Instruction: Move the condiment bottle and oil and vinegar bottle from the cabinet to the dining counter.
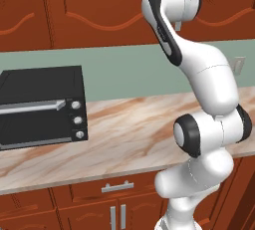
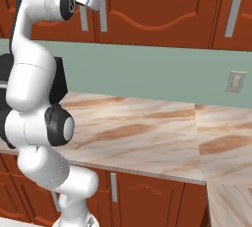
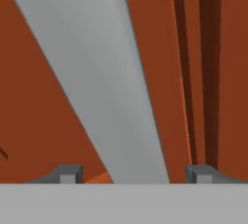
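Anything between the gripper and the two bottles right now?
Yes: the cabinet doors look shut, so the bottles stay hidden. The gripper is open, its fingertips on either side of a silver bar handle, close up against the door.

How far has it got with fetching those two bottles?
Barely started. The cabinet doors look closed, and neither bottle is out on the marble counter. Right now the open gripper is up at a silver door handle, the bar between its fingertips. Opening the door and carrying both bottles over are left.

No readable text, label or number on anything here.
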{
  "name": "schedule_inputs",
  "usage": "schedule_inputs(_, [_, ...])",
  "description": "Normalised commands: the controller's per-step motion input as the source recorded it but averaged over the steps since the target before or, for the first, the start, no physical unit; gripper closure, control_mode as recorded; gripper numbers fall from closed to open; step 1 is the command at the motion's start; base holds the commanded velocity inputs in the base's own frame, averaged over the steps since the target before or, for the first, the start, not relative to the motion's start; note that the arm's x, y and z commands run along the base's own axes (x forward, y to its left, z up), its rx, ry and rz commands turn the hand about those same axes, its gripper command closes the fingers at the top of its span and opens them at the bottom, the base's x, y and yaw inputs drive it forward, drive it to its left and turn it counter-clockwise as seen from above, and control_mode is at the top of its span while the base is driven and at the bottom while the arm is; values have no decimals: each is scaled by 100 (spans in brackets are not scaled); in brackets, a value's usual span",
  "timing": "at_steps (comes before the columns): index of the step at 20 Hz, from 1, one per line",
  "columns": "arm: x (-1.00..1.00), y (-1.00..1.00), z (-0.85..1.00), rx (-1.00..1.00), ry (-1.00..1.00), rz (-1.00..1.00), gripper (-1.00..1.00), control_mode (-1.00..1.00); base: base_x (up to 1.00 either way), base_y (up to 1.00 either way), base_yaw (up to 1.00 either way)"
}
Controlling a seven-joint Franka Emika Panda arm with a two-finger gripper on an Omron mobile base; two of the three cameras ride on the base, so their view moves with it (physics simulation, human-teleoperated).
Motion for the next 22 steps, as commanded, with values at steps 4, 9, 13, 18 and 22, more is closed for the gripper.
schedule_inputs(4, [39, 1, -12, 1, 0, 4, 100, -100, 0, 0, 0])
schedule_inputs(9, [35, 0, -28, 0, -3, 2, 100, -100, 0, 0, 0])
schedule_inputs(13, [19, 0, -21, 0, -11, 0, 100, -100, 0, 0, 0])
schedule_inputs(18, [-4, 2, -4, 2, -2, 0, 100, -100, 0, 0, 0])
schedule_inputs(22, [-39, 3, 0, 4, 0, 2, 100, -100, 0, 0, 0])
